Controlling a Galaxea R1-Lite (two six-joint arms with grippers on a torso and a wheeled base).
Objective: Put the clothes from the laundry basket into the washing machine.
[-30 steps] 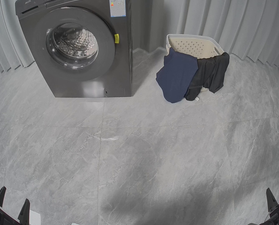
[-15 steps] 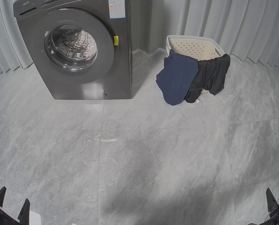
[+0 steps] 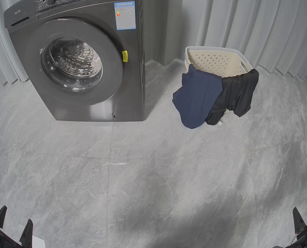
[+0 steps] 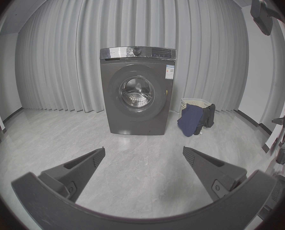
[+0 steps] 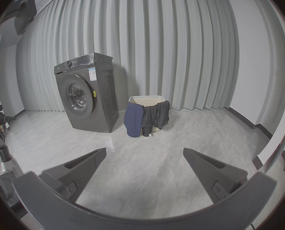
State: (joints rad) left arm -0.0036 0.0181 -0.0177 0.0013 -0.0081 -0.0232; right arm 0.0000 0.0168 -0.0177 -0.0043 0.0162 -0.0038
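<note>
Grey floor tiles separate the left end effector and right end effector, both spread and empty, from the laundry basket well ahead, where clothes drape over its front rim beside the washing machine.

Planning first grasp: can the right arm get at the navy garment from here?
Probably not yet: nothing blocks the navy garment, but open floor separates it from the right gripper.

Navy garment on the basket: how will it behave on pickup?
Likely floppy: the navy garment drapes over the laundry basket rim, hanging toward the floor. It would probably sag and trail when lifted. It might drag the black garment touching it.
</note>
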